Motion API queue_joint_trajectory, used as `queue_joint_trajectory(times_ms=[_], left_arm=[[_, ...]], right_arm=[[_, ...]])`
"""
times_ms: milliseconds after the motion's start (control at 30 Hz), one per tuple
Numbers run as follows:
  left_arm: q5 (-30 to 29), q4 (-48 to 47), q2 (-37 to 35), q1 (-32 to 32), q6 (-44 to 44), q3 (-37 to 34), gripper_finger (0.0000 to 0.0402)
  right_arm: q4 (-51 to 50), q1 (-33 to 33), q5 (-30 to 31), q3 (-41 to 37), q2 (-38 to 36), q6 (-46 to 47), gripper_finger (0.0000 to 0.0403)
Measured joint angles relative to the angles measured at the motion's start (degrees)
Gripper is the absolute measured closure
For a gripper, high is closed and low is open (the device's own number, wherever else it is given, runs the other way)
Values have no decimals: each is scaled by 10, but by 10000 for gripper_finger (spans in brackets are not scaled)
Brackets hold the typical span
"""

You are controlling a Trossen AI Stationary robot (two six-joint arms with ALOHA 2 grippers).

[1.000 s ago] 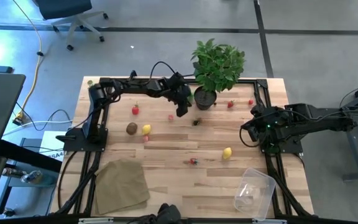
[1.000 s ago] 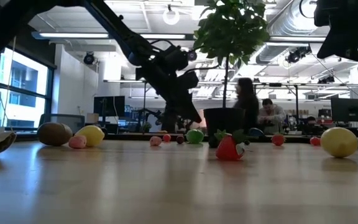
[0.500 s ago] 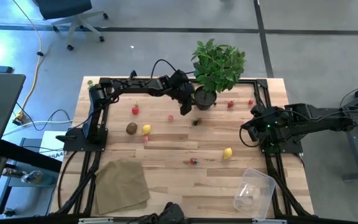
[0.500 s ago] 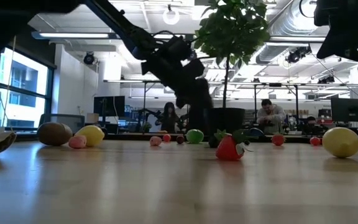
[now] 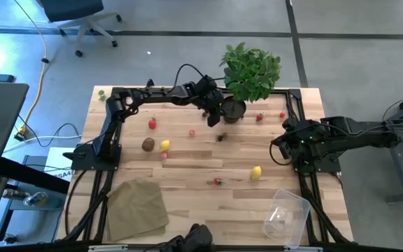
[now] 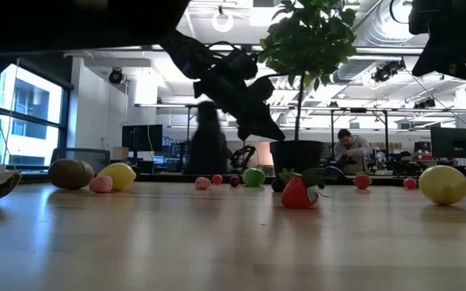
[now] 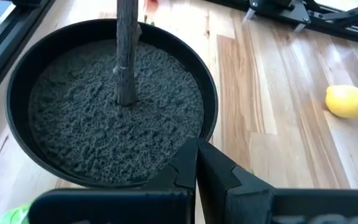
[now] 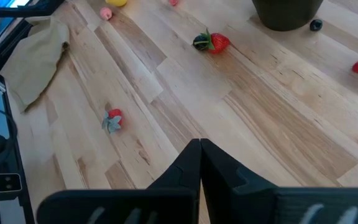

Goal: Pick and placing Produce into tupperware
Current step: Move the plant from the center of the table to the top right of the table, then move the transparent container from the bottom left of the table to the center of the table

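The tupperware (image 5: 287, 215) lies empty at the near right corner of my table (image 5: 187, 164), close by the right frame rail. From above I count about ten pieces of produce on the wood: two yellow lemons (image 5: 256, 171) and (image 5: 164, 145), a brown kiwi (image 5: 147, 144), a strawberry (image 5: 217, 181) in the middle, a red piece (image 5: 152, 124) far left, two red ones (image 5: 259, 117) and (image 5: 283, 114) beside the pot, a dark piece (image 5: 220, 137), and two small pink bits (image 5: 192, 131) and (image 5: 164, 157). One potted plant (image 5: 250, 73) stands at the far edge, and one tan cloth (image 5: 137, 208) lies near left. My left gripper (image 5: 213, 120), fingers pressed together and grasping nothing, hangs at the pot's (image 7: 114, 102) rim, the plant directly ahead of it. My right gripper (image 8: 199, 155), likewise clenched and empty, waits over the right side, the tupperware nearer than it and the strawberry to its left. Both grippers are well apart from the tupperware.
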Motion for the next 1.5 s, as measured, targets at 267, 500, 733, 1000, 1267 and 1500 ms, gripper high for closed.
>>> queue_joint_trajectory(times_ms=[267,500,733,1000,1267,1500], left_arm=[[-23,1,2,18,-1,9,401],[-25,4,2,28,5,9,401],[-22,-2,3,27,8,20,401],[9,-27,3,27,10,37,401],[-5,-129,-41,32,64,39,401],[-35,-222,-116,35,122,39,401]], right_arm=[[0,0,0,0,0,-7,403],[0,0,0,0,0,-15,403],[0,0,0,0,0,-15,403],[0,0,0,0,0,-15,403],[0,0,0,0,0,-15,403],[0,0,2,0,0,-13,403]])
